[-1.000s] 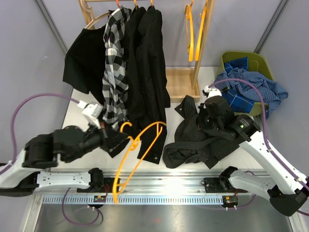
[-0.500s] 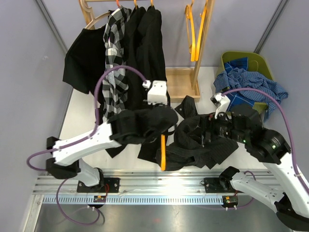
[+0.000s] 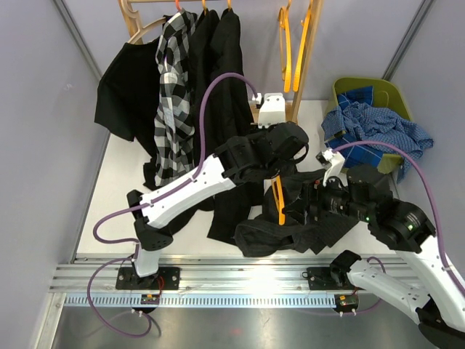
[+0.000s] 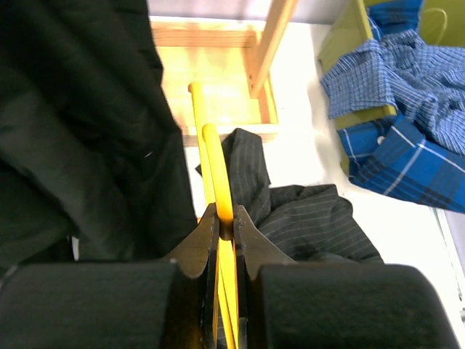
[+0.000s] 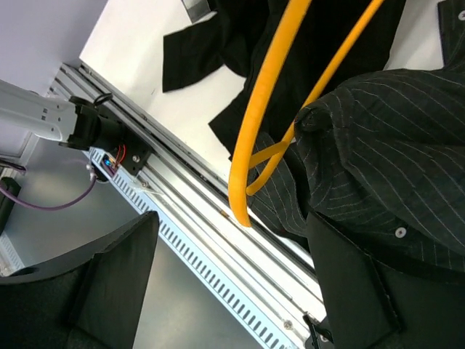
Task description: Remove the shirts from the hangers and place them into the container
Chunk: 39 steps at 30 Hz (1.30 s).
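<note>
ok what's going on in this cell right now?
The left gripper is clamped on an orange hanger, holding it over the charcoal pinstripe shirt heaped on the table. The right gripper is open next to that shirt, holding nothing. Two blue shirts spill over the green basket at far right. The plaid shirt and black shirts hang on the rack.

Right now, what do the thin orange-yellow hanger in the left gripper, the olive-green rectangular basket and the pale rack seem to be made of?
Thin orange-yellow hanger: likely plastic; smooth, slightly glossy, one even colour.
Olive-green rectangular basket: probably moulded plastic; matte, with a rounded flared rim.
Pale rack: looks like light wood, with squared beams and faint grain; the finish is unclear.
</note>
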Motion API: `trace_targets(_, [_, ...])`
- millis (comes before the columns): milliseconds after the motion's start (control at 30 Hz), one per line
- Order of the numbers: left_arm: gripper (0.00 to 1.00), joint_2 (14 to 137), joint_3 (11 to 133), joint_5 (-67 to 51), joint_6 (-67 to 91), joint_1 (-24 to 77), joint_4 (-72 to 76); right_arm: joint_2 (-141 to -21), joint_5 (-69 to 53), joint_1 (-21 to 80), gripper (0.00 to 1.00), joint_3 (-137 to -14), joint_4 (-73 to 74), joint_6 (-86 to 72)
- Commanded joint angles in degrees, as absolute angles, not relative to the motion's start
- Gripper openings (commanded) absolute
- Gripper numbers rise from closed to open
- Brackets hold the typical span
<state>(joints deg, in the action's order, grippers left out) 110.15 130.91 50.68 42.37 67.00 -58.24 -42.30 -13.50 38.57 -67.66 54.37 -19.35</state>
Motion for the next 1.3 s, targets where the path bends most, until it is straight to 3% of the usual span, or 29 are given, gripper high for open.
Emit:
trace_targets(0, [0.00,110.1,134.7,49.2,40.4,66.7,-53.6,-44.2,-12.7,41.6,0.89,-66.3,49.1,-20.1])
trace_targets(167, [0.00,109.6,134.8,46.9,40.2,66.7,-51.9,-47.5,-1.9,48.3,0.83,-66.4,47.5,-21.6])
trace_targets(267, [0.00,108.6,135.0,45.8,39.9,66.8,-50.9,-51.2,2.9,53.1,0.71,-66.8,46.3,-23.5])
trace_targets(367, [0.00,107.2,134.8,45.4,39.3,66.8,-50.5,-54.3,8.3,56.6,0.54,-67.3,46.3,-24.6])
trace_targets(400, [0.00,106.7,134.7,45.8,39.0,66.7,-50.8,-55.0,11.5,57.1,0.40,-67.7,46.9,-25.1])
trace_targets(500, [0.00,104.1,133.2,47.0,38.0,66.8,-50.5,-54.5,16.0,58.1,0.29,-68.8,48.8,-26.5])
trace_targets(567, [0.00,101.6,131.1,47.1,37.3,66.7,-49.7,-53.7,18.3,58.3,0.15,-70.0,50.8,-27.6])
trace_targets(767, [0.00,94.9,122.5,46.4,36.0,66.7,-47.3,-51.4,22.3,58.3,0.00,-72.2,54.5,-28.0])
trace_targets(833, [0.00,91.9,117.2,45.5,35.9,66.7,-46.1,-51.0,22.2,58.4,0.00,-72.4,54.7,-27.3])
trace_targets(867, [0.05,90.8,115.3,45.3,35.9,66.7,-45.5,-50.7,22.0,58.4,0.00,-72.8,54.6,-27.0])
trace_targets(900, [0.22,89.7,113.0,45.2,35.9,66.8,-44.3,-50.6,21.4,58.4,0.00,-72.9,54.3,-26.6])
trace_targets(1000, [0.49,85.4,105.7,44.5,36.1,66.7,-41.7,-49.9,19.0,58.3,0.00,-73.5,53.1,-25.0])
trace_targets(1067, [0.89,82.2,101.4,44.4,35.9,66.7,-40.4,-49.3,18.0,58.4,0.00,-73.7,51.9,-24.2])
trace_targets(1100, [0.99,81.3,100.1,44.1,35.7,66.7,-38.9,-49.1,17.6,58.4,0.00,-73.7,51.8,-23.9])
trace_targets(1267, [0.99,73.8,93.2,41.8,35.7,67.0,-37.1,-48.4,15.4,58.4,0.00,-74.8,51.3,-22.6])
